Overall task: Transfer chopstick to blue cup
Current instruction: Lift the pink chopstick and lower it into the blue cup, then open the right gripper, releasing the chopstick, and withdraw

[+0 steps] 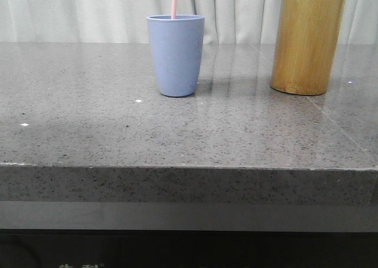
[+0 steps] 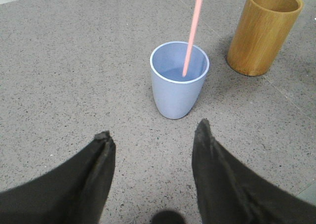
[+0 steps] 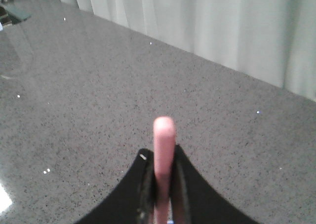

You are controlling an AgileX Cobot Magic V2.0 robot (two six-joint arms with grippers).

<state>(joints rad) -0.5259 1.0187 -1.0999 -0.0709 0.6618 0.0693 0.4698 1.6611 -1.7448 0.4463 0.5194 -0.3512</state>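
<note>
The blue cup (image 1: pixel 176 55) stands on the grey table, left of the bamboo cylinder (image 1: pixel 306 45). A pale pink chopstick (image 1: pixel 174 1) rises out of the cup and runs off the top of the front view. In the left wrist view the chopstick (image 2: pixel 192 31) slants down into the blue cup (image 2: pixel 178 81). My left gripper (image 2: pixel 154 135) is open and empty, short of the cup and above the table. My right gripper (image 3: pixel 161 161) is shut on the chopstick (image 3: pixel 163 150), whose blunt end sticks out past the fingers. Neither gripper shows in the front view.
The bamboo cylinder (image 2: pixel 264 30) stands open-topped, a short gap away from the blue cup. The grey speckled table (image 1: pixel 88 114) ends at a front edge (image 1: pixel 177 167). A pale curtain hangs behind the table.
</note>
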